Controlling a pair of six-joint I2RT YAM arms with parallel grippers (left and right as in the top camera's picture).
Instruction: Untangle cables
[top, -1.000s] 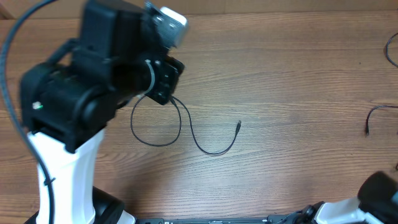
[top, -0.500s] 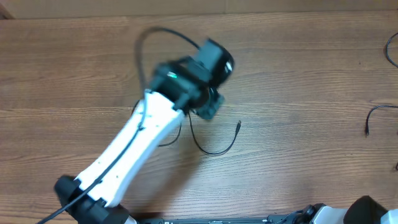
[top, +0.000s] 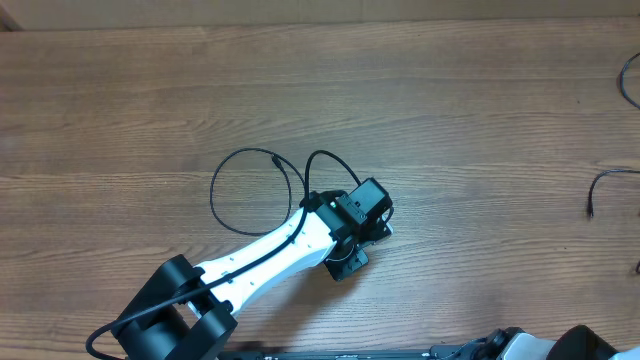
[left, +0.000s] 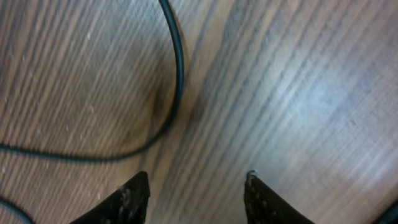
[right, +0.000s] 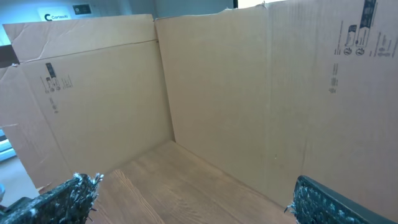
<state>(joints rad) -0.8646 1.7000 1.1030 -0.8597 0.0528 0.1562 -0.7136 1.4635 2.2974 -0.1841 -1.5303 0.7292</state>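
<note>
One broad wooden table (top: 480, 100) fills my overhead view, and the right wrist camera faces tall cardboard walls (right: 217, 93) beyond it. My left arm (top: 260, 255) stretches from the near-left corner to the middle of the table, with its own thicker wiring (top: 322, 155) arching above the wrist. Of the right arm I see only a sliver at the near edge, well away from the work.

The left gripper (left: 196, 196) hangs low over the wood, jaws apart and nothing between them. The right gripper (right: 193, 190) is spread wide too, empty and pointed at the cardboard.

The cables are scattered. One looped cable (top: 214, 195) lies just left of the left wrist, and a few more strands (top: 605, 178) sit at the far right edge, well apart from it. Through the left wrist camera, a curve of the looped one runs across the wood just ahead of the fingertips (left: 134, 196) without touching them.

I judge this cord to be light and limp. It should drag and slither rather than lift as one piece, and it is thin enough that the pads must close fully to hold it. I would pinch it flat against the table on that near curve. Failing that, I would take it by the small plug (top: 275, 157) at the top of the loop, where the thicker end gives the pads something to catch. Part of the cord runs under the arm, so I cannot tell how it lies there.
</note>
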